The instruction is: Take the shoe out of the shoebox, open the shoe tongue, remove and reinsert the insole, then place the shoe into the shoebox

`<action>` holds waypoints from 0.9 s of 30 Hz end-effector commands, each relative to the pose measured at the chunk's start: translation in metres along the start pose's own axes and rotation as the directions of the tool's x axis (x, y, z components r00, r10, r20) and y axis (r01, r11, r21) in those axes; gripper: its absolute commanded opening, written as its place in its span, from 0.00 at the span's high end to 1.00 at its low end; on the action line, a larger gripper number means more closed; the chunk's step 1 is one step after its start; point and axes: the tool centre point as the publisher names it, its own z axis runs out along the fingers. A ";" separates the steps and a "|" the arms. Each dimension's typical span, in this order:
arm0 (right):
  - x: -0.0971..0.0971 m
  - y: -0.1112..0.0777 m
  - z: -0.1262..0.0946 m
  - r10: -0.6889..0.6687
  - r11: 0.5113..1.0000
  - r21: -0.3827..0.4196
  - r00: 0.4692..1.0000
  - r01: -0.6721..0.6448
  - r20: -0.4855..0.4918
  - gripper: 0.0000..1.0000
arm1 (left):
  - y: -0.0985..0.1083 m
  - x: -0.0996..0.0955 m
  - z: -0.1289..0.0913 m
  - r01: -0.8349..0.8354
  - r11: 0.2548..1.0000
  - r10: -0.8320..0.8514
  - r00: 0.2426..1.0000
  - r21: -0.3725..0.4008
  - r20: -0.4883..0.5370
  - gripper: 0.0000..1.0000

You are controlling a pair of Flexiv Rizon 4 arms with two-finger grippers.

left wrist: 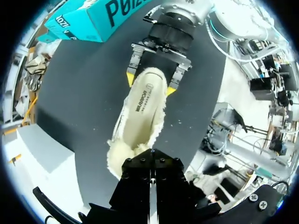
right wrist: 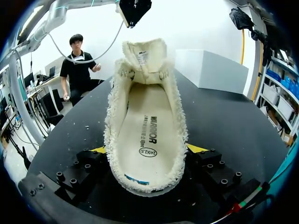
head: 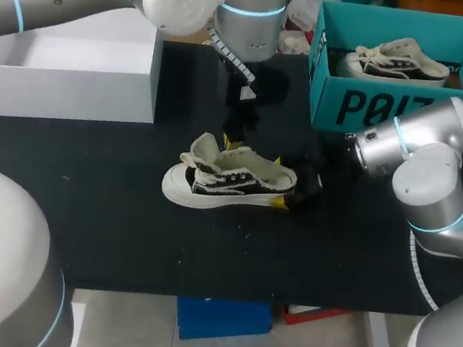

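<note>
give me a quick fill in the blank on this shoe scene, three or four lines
1. The right hand is shut on the shoe at its ___.
2. That shoe stands on a ___ table.
3. Its insole lies ___ it.
4. A second shoe sits inside the teal ___.
Missing words: heel; black; inside; shoebox.

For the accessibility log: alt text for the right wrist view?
A white shoe lies on the black table, its heel clamped from both sides by the right gripper. Its insole is in, its tongue stands up, and the left gripper hangs above it.
</note>
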 end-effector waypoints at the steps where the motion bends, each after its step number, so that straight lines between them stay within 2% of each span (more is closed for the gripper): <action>1: -0.002 -0.002 0.001 0.002 1.000 0.002 1.000 -0.002 0.001 1.00 | -0.002 -0.007 0.001 -0.387 0.922 0.380 0.904 0.003 -0.199 1.00; 8: -0.002 -0.002 0.001 0.002 1.000 0.002 1.000 -0.002 0.001 1.00 | -0.002 -0.007 0.001 -0.387 0.922 0.380 0.904 0.003 -0.199 1.00; 12: -0.002 -0.002 0.001 0.002 1.000 0.002 1.000 -0.002 0.001 1.00 | -0.003 -0.015 0.005 -0.442 0.889 0.455 0.879 0.117 -0.143 1.00; 14: -0.002 -0.002 0.001 0.002 1.000 0.002 1.000 -0.002 0.001 1.00 | -0.004 -0.018 0.007 -0.451 0.886 0.462 0.880 0.109 -0.114 1.00; 18: -0.002 -0.002 0.001 0.002 1.000 0.002 1.000 -0.002 0.001 1.00 | -0.007 -0.026 0.010 -0.452 0.880 0.465 0.881 0.145 -0.081 1.00; 27: -0.002 -0.002 0.001 0.002 1.000 0.002 1.000 -0.002 0.001 1.00 | -0.013 -0.029 0.014 -0.447 0.882 0.462 0.882 0.149 -0.088 1.00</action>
